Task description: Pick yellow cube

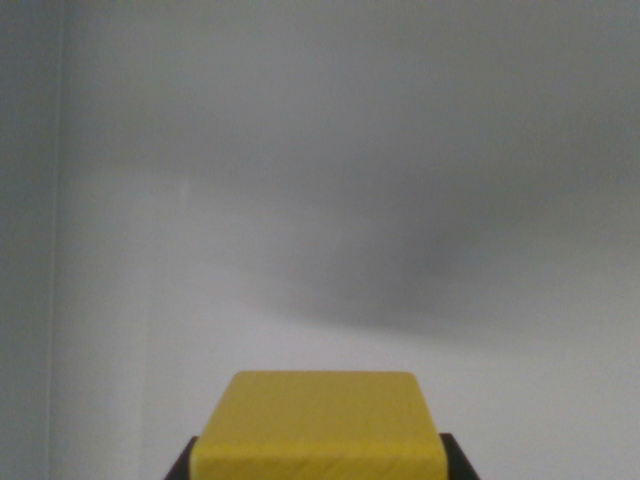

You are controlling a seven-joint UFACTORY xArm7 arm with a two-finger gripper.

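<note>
The yellow cube (318,425) sat at the bottom centre of the wrist view, above a pale bench (320,200). Dark pincer (318,466) parts flanked the cube's lower corners, apparently pinching it. It looked light, stiff and smooth-faced, perhaps slippery; opposite flat sides suited gripping.

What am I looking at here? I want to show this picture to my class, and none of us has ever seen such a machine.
This is one picture, taken by a camera fixed on a robot arm's wrist, looking past its claw. The yellow cube sits at the bottom edge. The dark bits at its two lower corners look like the claw's fingers, apparently gripping it, though little of them shows. Behind is a plain pale surface with a soft grey shadow. Nothing else shows.
</note>
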